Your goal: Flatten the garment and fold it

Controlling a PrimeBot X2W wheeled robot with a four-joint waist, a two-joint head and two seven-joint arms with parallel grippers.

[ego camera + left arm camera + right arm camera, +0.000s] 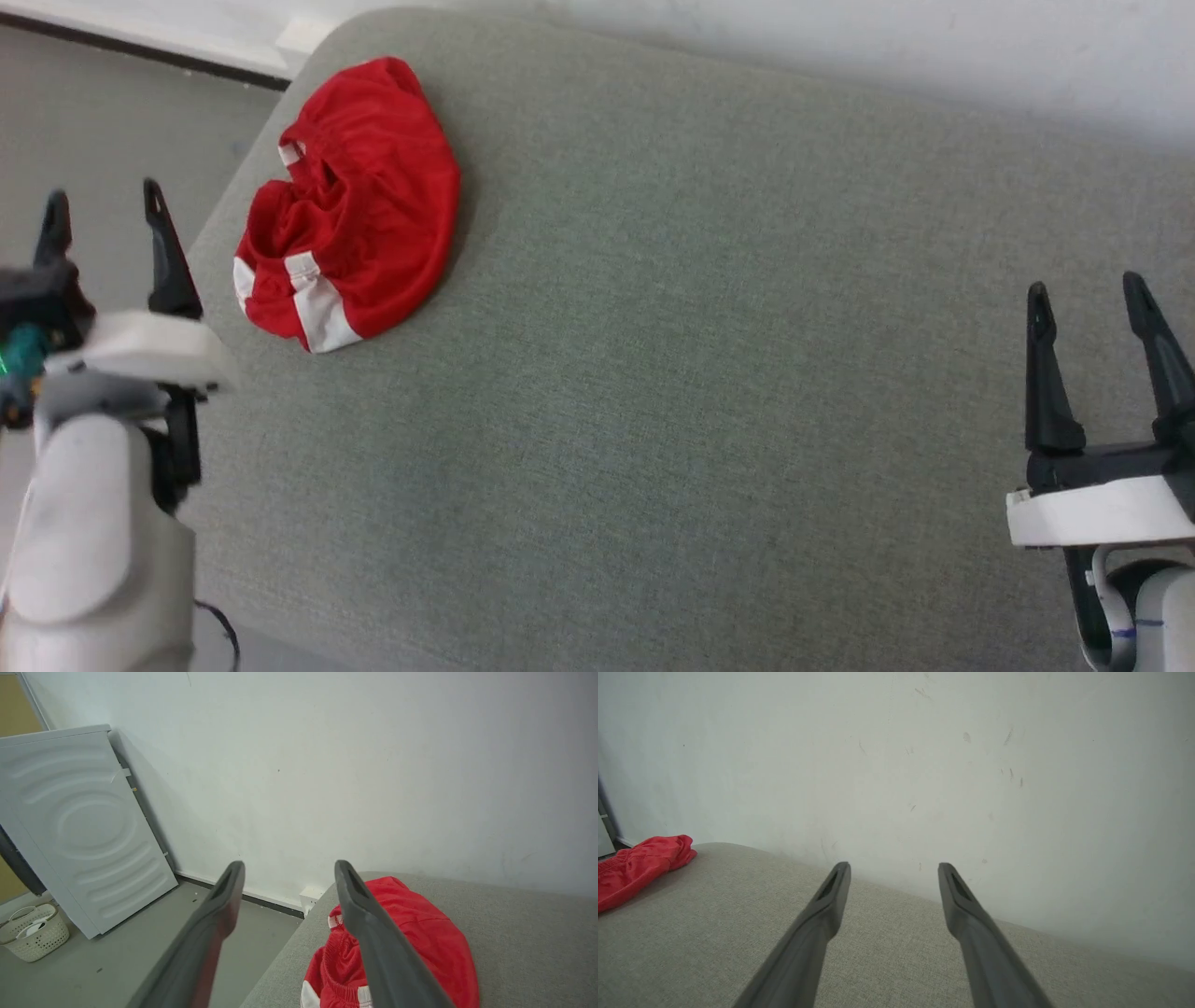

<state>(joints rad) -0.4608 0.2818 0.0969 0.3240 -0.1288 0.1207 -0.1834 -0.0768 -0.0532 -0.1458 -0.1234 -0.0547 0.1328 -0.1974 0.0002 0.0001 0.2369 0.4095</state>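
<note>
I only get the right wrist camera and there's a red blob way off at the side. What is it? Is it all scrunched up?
Observer: That's the garment: red shorts with white stripes, bunched in a heap by the far left corner of the grey fabric surface.
Operator: Is the other hand grabbing it?
Observer: No. The left gripper is open, beside the surface's left edge, apart from the shorts.
Operator: What's on the floor over there?
Observer: A pale basket next to a white appliance.
</note>
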